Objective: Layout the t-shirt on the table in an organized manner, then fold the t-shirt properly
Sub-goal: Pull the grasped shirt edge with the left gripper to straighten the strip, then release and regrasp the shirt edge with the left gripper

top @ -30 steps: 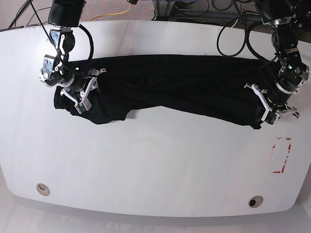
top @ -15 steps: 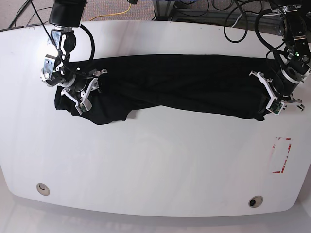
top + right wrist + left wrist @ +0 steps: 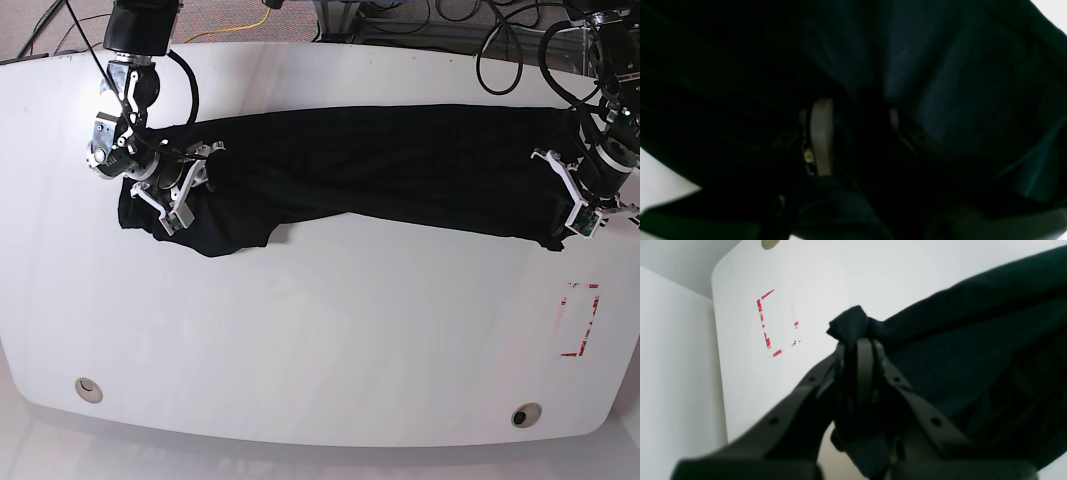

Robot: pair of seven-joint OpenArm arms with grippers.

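Still at the laying-out step, judging by the shape of the cloth: folding not yet begun. Black t-shirt (image 3: 380,165) stretched as a long, bunched band across the far half of the table (image 3: 320,340), well away from the red dashed mark (image 3: 580,320) near the front edge and on the side toward the left arm. Left gripper (image 3: 857,346) clenched on a small knot of t-shirt fabric, seen poking out between the closed tips in the left wrist view; in the base view, this end of the band sits nearest the red dashed mark. Right gripper (image 3: 178,190) at the end farthest from the mark, buried in dark folds; partly closed with cloth bunched between the pads (image 3: 821,136), so apparently grasping the t-shirt. Next, most likely: draw both ends apart and toward the front edge so the doubled band opens flat, keeping the pull even; too hard a pull risks slipping the small pinch.
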